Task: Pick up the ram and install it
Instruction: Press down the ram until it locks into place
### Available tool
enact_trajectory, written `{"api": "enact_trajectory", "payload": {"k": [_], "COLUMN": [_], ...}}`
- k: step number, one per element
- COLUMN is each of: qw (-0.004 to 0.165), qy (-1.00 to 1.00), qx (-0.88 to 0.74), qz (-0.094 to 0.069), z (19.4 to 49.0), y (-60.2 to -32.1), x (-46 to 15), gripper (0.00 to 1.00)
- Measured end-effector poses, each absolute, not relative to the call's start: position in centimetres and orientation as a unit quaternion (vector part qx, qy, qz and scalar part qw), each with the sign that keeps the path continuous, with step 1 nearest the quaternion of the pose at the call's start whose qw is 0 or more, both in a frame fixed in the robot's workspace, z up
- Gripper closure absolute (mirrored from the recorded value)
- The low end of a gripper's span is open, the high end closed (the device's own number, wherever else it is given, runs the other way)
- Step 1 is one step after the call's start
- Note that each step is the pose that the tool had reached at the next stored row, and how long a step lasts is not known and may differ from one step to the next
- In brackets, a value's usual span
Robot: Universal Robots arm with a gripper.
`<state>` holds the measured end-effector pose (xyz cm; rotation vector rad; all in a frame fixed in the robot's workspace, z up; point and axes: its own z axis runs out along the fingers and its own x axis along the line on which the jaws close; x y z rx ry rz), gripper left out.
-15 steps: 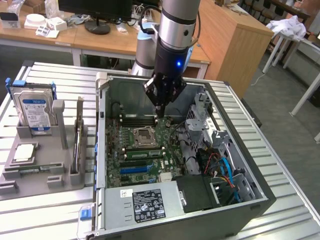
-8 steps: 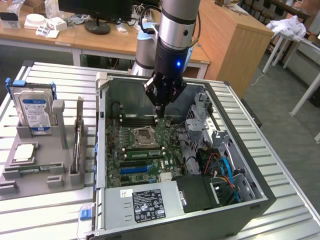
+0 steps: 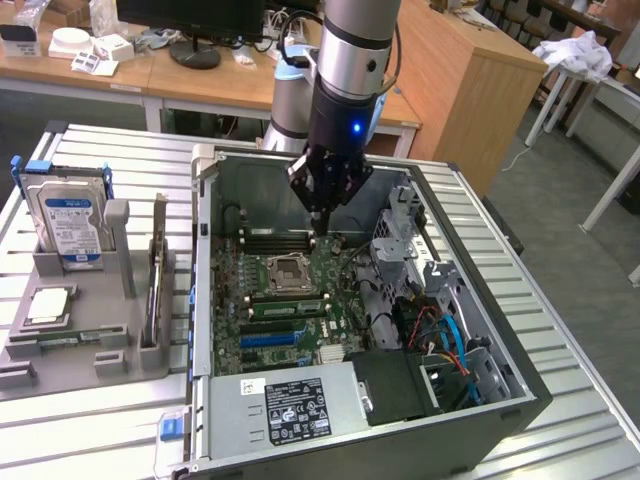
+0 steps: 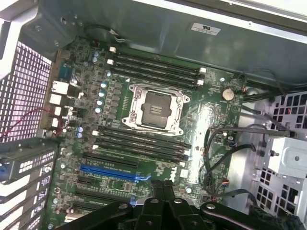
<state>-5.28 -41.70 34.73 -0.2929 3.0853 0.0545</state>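
My gripper (image 3: 318, 226) hangs inside the open computer case (image 3: 500, 395), over the motherboard (image 3: 345, 275). Its tips are near the end of the memory slots (image 3: 275, 239) by the case's back wall. The fingers are shut with nothing between them. In the wrist view the gripper (image 4: 163, 186) shows as two dark fingers pressed together above the board. A green stick with dark chips, which looks like the ram (image 3: 285, 308), sits in the memory slots on the near side of the processor socket (image 3: 290, 270). The slots by the back wall (image 4: 158, 68) look bare.
A grey holder (image 3: 115, 355) stands at the exterior view's left. It carries a hard drive (image 3: 68, 220) with a blue label, a small square silver chip (image 3: 48, 305) and a thin long board (image 3: 157, 275) on edge. Cables (image 3: 445, 335) and a drive cage (image 3: 405, 225) crowd the case's right side.
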Motion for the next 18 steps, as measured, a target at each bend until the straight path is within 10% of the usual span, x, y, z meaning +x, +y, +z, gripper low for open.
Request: {"api": "enact_trajectory", "payload": {"k": [18], "qw": [-0.001], "qy": [1.0], "qx": [-0.015], "qz": [0.019], "z": [34.72], "y": [-41.7], "x": [-5.28], "gripper": [0.89]}}
